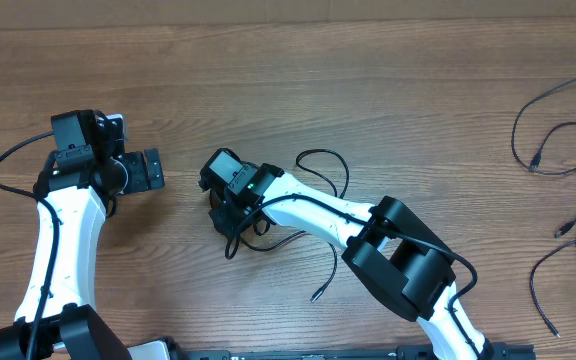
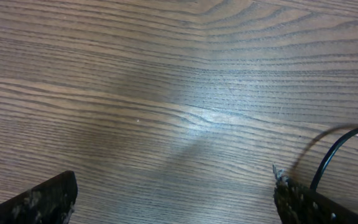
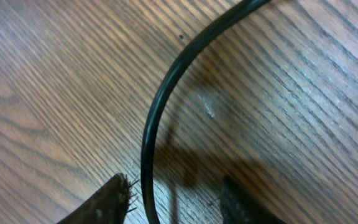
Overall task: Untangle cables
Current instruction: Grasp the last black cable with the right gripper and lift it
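Black-fingered right gripper [image 3: 178,200], jaws apart astride a thin black cable [image 3: 156,112] lying off-centre, may miss it on closing; left gripper [image 2: 174,196] gapes empty.

- I have the tangled cables [image 1: 324,153] on the counter [image 1: 368,60] near its middle.
- My right gripper [image 1: 230,215] is over their left end, 1 strand [image 3: 151,124] between its fingers [image 3: 114,199].
- Loose cables [image 1: 534,160] lie well apart, at the counter's right edge.
- My left gripper [image 1: 148,170] sits left of the tangle, apart from it.
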Available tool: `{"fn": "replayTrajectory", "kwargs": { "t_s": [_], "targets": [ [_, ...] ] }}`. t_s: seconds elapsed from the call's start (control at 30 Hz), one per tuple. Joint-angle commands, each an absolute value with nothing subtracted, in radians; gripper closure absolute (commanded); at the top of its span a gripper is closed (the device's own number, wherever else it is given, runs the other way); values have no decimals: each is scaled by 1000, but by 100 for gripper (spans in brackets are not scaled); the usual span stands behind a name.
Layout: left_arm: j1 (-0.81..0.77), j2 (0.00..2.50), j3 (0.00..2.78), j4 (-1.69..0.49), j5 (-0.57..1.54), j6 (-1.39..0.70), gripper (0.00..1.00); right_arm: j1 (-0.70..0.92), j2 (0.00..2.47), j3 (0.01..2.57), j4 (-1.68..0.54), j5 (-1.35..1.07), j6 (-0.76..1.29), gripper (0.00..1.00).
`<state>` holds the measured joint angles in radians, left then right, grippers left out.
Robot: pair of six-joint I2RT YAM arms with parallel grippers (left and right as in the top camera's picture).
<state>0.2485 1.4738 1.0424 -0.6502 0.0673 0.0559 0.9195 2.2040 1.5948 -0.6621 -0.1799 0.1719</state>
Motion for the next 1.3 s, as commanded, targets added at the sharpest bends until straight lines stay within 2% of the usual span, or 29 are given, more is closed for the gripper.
{"fn": "replayTrajectory", "kwargs": {
  "t_s": [0.0, 0.3, 0.37, 0.53, 0.7, 0.87, 0.9, 0.97, 1.27],
  "targets": [
    [248, 1452, 1060, -649, 78, 64, 0, 929, 2196, 1570, -652, -192, 186, 59],
    [248, 1452, 1060, -649, 78, 64, 1, 931, 2243, 1570, -651, -142, 186, 75],
    [248, 1452, 1060, -649, 78, 64, 0, 930, 2243, 1570, -651, -123, 186, 83],
    [248, 1452, 1060, -649, 78, 64, 0, 930, 2243, 1570, -659, -39, 187, 96],
    [248, 1452, 1060, -649, 78, 64, 0, 914, 2243, 1592, -664, 171, 186, 96],
    [248, 1452, 1060, -649, 78, 64, 1, 859, 2243, 1640, -659, 558, 182, 96],
    [248, 1452, 1060, -649, 78, 64, 0, 820, 2243, 1654, -628, 710, 163, 96],
    [248, 1452, 1060, -649, 78, 64, 0, 772, 2243, 1663, -577, 819, 109, 96],
    [248, 1452, 1060, -649, 78, 64, 0, 447, 2243, 1732, -338, 889, -96, 96]
  ]
}}
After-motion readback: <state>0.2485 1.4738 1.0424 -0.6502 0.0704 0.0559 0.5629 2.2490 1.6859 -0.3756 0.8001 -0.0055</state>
